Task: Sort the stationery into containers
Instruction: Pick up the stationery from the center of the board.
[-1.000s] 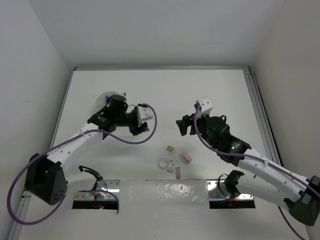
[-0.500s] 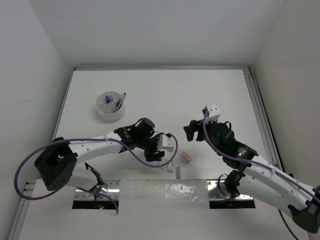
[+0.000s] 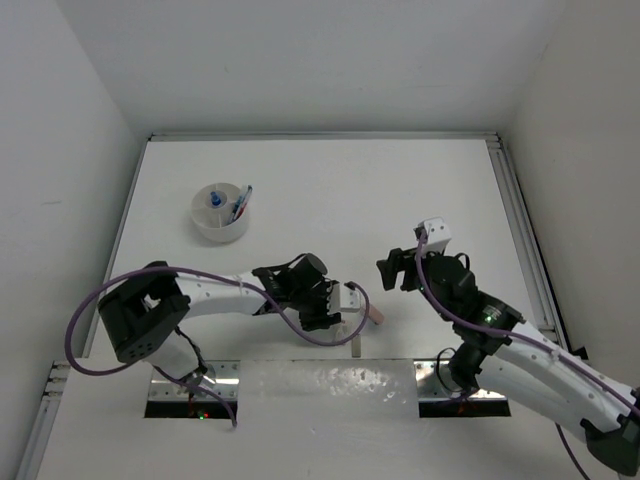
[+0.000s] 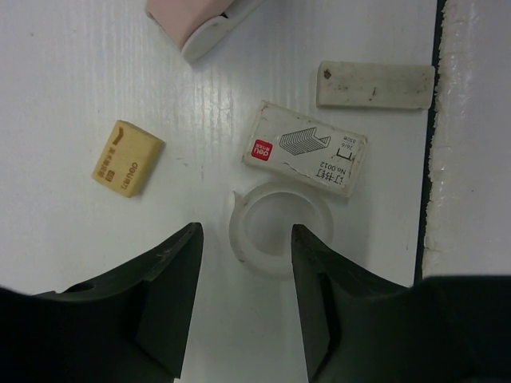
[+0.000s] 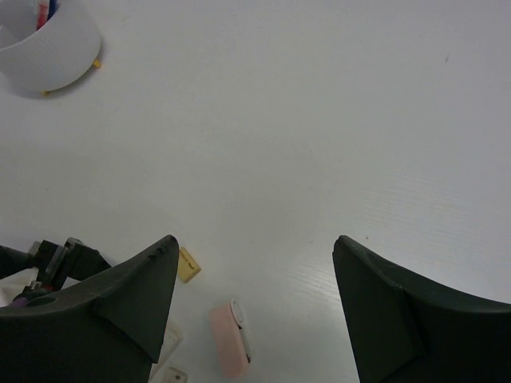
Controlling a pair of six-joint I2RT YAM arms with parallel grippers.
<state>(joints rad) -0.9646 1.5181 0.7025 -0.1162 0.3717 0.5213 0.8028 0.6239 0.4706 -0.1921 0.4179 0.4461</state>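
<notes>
Left gripper (image 4: 245, 233) is part open with nothing clamped, down at the clear tape ring (image 4: 279, 194). The finger on the left of its wrist view (image 4: 164, 279) sits outside the ring wall and the other finger (image 4: 319, 279) covers the ring's near arc; can't tell if either touches. Just beyond the ring, at its far rim, lies a white staple box (image 4: 306, 149) with a red label. Further ahead on that same side is a white eraser (image 4: 375, 84), close to the table (image 4: 96, 72) edge. Ahead on the other finger's side, apart from the ring, sits the tan block (image 4: 127, 157). Farthest ahead is the pink stapler (image 4: 196, 20) with a white end, cut by the frame. Right gripper (image 5: 255, 239) is spread wide and empty, hovering over bare table. The tan block and pink stapler show low between its fingers, nearer the one on the view's left. The tub (image 3: 207, 231) is well apart from both grippers — far ahead of the right one, past that same finger. It holds pens (image 3: 241, 205) and a blue-capped bottle (image 3: 215, 201).
</notes>
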